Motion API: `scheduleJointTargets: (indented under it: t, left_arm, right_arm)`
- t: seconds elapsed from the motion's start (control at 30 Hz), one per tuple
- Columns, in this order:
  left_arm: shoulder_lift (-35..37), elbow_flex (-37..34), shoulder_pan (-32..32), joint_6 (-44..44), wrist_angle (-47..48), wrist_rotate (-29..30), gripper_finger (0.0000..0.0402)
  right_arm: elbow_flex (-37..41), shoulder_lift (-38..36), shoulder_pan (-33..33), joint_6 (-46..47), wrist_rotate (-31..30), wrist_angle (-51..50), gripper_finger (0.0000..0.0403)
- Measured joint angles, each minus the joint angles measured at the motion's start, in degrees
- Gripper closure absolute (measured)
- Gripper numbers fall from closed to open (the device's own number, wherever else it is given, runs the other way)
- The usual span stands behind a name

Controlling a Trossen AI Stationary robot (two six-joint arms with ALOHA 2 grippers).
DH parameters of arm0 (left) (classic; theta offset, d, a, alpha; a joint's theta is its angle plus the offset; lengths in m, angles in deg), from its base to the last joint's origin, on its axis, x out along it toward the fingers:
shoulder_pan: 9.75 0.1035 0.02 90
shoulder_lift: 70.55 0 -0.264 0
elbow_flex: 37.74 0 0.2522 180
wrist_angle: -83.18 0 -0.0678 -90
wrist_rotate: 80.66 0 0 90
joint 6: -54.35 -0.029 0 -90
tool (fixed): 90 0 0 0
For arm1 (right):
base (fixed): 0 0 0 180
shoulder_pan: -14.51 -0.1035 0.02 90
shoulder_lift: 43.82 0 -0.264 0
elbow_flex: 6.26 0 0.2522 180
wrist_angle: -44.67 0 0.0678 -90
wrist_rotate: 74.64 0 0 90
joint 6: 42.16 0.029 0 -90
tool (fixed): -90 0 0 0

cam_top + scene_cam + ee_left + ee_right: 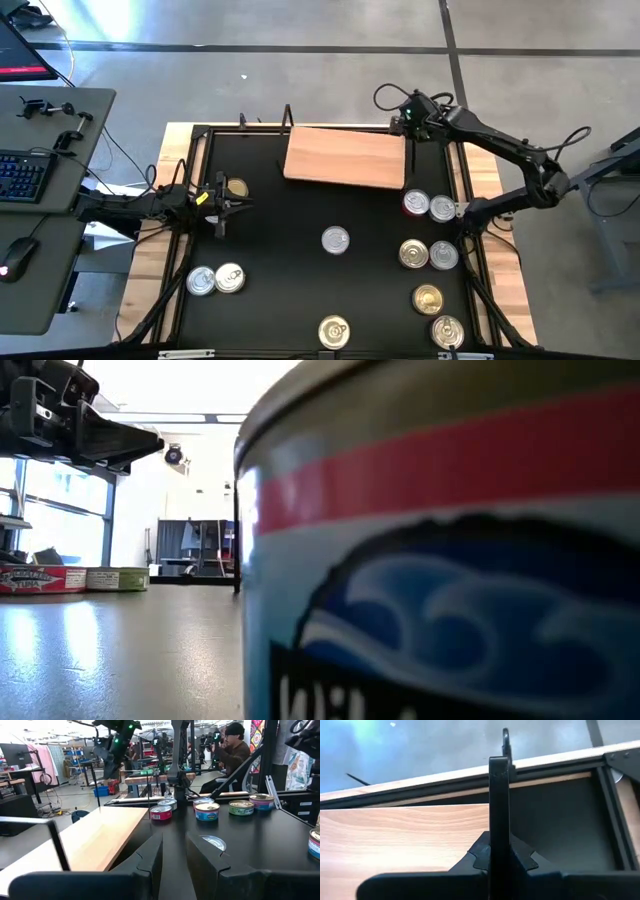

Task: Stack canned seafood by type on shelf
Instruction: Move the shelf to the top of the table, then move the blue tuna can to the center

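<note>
I'm holding the right gripper pressed together over the shelf's corner. The left gripper is waiting partly spread beside a gold can.

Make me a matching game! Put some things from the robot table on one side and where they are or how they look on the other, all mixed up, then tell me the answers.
Things:
1. shelf
2. left gripper
3. right gripper
4. silver can

Descriptions:
A. alone near the table's middle
B. fingers shut, at the board's far right corner
C. bare light-brown wood, no cans on it
D. fingers slightly apart, beside a gold can

Pairs: 1-C, 2-D, 3-B, 4-A
</note>
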Motion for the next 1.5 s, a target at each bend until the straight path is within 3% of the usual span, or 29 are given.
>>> scheduleJointTargets:
  t: [0.3, 0.53, 0.87, 1.03, 1.3, 1.5]
  left_arm:
    - [0.0, 0.0, 0.0, 0.02, 0.01, -0.04, 0.0326]
    - [0.0, 0.0, -0.01, 1.42, -0.02, -0.05, 0.0326]
    - [0.0, 0.0, -0.02, 1.49, -0.01, -0.04, 0.0326]
    - [0.0, 0.0, -0.02, 1.51, -0.07, -0.02, 0.0326]
    - [0.0, 0.0, -0.05, 3.62, -2.19, -0.04, 0.0326]
    - [-0.02, 0.0, -0.11, 5.6, -6.21, -1.89, 0.0326]
  right_arm:
    - [-0.41, 6.72, 3.13, -4.75, -0.76, 3.8, 0.0381]
    - [-0.06, 6.31, 3.43, -8.78, -0.78, 7.48, 0.037]
    - [0.07, 4.86, 2.77, -18.77, -3.57, 13.89, 0.0235]
    - [0.07, 2.22, 0.33, -24.08, -8.66, 17.57, 0.0212]
    - [-0.04, -5.58, -11.37, -31.58, -17.14, 19.26, 0.021]
    - [-0.04, -7.36, -34.11, -33.14, -9.67, 19.25, 0.021]
